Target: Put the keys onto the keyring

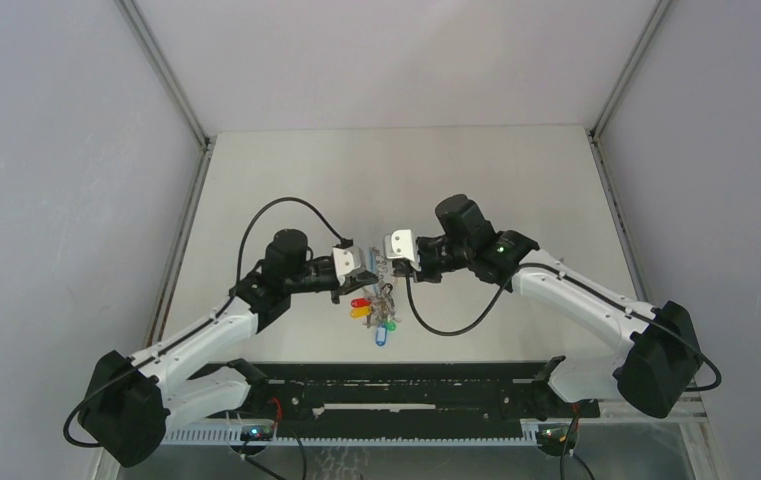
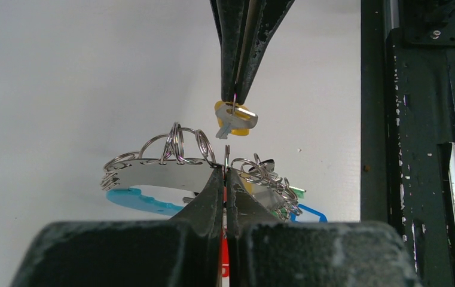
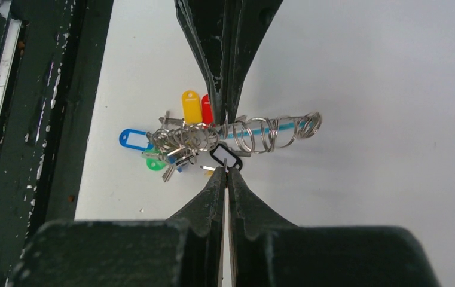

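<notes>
Keyring (image 2: 153, 173) — a grey band with a cyan section, strung with wire rings and tagged keys — sits over the middle of the desk (image 2: 63, 89), well away from its corners. The left gripper (image 2: 225, 170) has its jaws clamped on one of the wire rings on the band. The right gripper (image 2: 235, 98) (reaching in from the opposite side) has its jaws pinched on the small ring of a key (image 2: 235, 118) with an orange-yellow tag, just beside the band.
</notes>
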`<action>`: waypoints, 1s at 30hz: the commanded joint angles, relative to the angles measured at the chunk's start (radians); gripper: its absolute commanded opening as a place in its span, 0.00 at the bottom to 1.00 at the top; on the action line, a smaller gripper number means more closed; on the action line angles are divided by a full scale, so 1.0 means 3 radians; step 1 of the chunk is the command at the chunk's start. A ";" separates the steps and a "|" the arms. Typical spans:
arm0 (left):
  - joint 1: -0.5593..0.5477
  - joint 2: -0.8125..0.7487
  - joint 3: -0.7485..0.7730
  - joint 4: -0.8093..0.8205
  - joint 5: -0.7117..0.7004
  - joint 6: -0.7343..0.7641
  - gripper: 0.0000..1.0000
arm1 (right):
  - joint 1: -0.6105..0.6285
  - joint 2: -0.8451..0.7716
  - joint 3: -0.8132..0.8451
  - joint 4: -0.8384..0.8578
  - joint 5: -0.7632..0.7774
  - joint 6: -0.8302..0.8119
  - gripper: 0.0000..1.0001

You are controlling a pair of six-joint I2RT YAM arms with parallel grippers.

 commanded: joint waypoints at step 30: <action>-0.0021 -0.0006 0.0006 0.0227 0.0128 0.0038 0.00 | 0.0269 0.0100 0.0009 0.0346 0.0350 -0.0179 0.00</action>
